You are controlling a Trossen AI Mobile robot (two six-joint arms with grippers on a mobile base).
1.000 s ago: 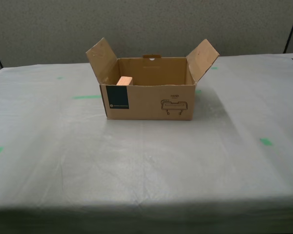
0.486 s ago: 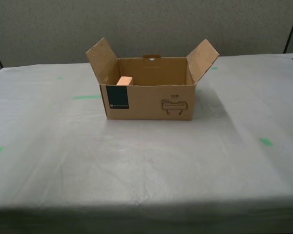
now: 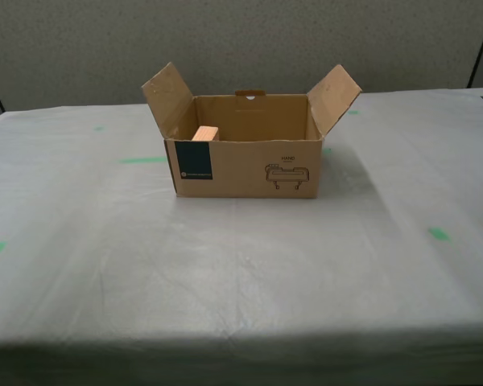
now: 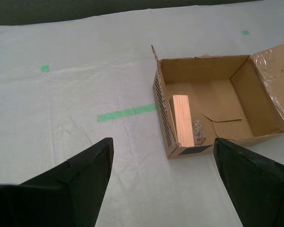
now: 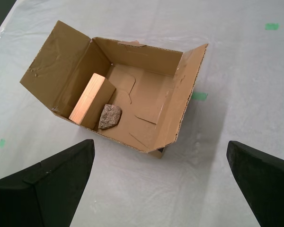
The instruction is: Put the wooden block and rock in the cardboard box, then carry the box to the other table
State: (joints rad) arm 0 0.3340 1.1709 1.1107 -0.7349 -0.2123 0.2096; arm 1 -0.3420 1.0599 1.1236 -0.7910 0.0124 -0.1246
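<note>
The cardboard box [image 3: 245, 165] stands open on the other table [image 3: 241, 265], the one with a light grey wrinkled covering, its side flaps spread. Inside it the wooden block [image 5: 87, 100] leans against one wall, with the rock [image 5: 110, 116] beside it on the box floor; both also show in the second wrist view as the wooden block [image 4: 182, 120] and the rock [image 4: 198, 131]. In the exterior view only a corner of the block [image 3: 205, 133] shows above the rim. My first gripper [image 5: 163, 177] hangs open above the box. My second gripper [image 4: 163, 172] is open too, above the table beside the box. Neither arm shows in the exterior view.
Small green tape marks [image 3: 439, 233] dot the covering, with a longer green strip [image 4: 127, 112] beside the box. A grey partition wall [image 3: 241, 40] stands behind the table. The table's near edge [image 3: 241, 342] runs across the bottom of the exterior view.
</note>
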